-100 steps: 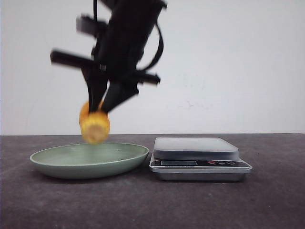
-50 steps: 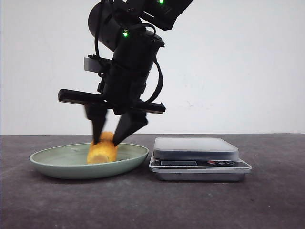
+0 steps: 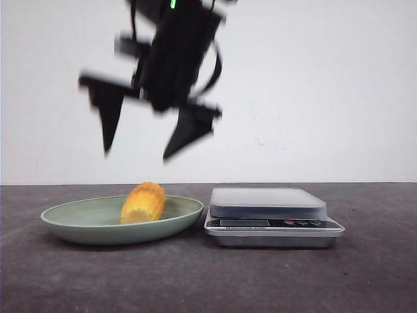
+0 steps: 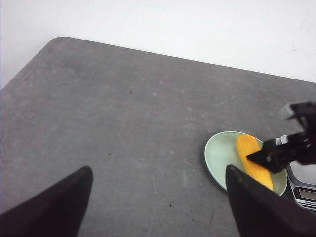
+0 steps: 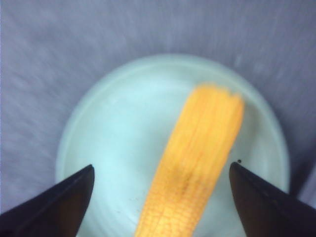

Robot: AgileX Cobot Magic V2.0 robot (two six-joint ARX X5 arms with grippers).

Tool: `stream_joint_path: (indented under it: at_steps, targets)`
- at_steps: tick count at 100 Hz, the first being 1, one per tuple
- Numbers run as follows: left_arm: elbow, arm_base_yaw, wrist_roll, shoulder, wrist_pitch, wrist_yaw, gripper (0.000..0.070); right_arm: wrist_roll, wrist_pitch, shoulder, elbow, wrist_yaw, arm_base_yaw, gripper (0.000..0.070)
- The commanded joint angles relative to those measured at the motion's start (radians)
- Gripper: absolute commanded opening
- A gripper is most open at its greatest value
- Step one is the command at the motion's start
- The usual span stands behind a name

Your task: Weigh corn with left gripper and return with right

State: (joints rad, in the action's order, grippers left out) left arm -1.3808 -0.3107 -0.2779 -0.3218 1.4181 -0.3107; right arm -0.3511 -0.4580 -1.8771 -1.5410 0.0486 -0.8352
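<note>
**Corn on plate, both grippers empty**

I see the corn [image 3: 143,203] lying on the plate [image 3: 71,218], lower left, scale [image 3: 270,215] beside it. The right gripper [image 3: 138,155] hangs above, jaws spread. My left gripper [image 4: 158,207] is also released, over bare table [image 4: 123,113].

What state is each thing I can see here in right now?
corn: lying on its side in the plate, not held.
plate: on the table, holding only the corn.
scale: platform bare; display too small to read.
right gripper: open, in the air above the plate, blurred.
left gripper: open, holding nothing, off to the side of the plate.
</note>
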Motion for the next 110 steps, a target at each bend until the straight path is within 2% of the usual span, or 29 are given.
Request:
stream_joint_path:
  at_steps: [1,27,48,62,70,83,110]
  targets:
    - [-0.012,-0.003,-0.003,-0.003,0.026,0.002,0.0516,0.051,-0.025,0.063,-0.045,0.004,0.021,0.055]
    - [-0.012,-0.003,0.0,-0.003,0.026,0.002,0.0516,0.154,-0.247,0.397,-0.045,0.047,0.202,0.055]
    - [-0.012,-0.003,0.001,-0.003,0.021,0.002,0.0516,0.202,-0.444,0.663,-0.045,0.09,0.338,0.055]
    - [-0.012,-0.003,0.001,-0.003,0.018,0.002,0.0516,0.211,-0.587,0.835,-0.045,0.163,0.373,0.055]
    - [-0.012,-0.003,0.001,-0.003,0.018,0.002,0.0516,0.203,-0.664,0.929,-0.044,0.216,0.373,0.055]
    - [-0.012,-0.003,0.0,-0.003,0.018,0.002,0.0516,0.145,-0.756,1.065,-0.042,0.257,0.373,0.055]
    - [0.001,-0.003,-0.003,-0.003,0.004,0.003,0.0516,0.057,-0.923,1.318,-0.011,0.244,0.375,0.055]
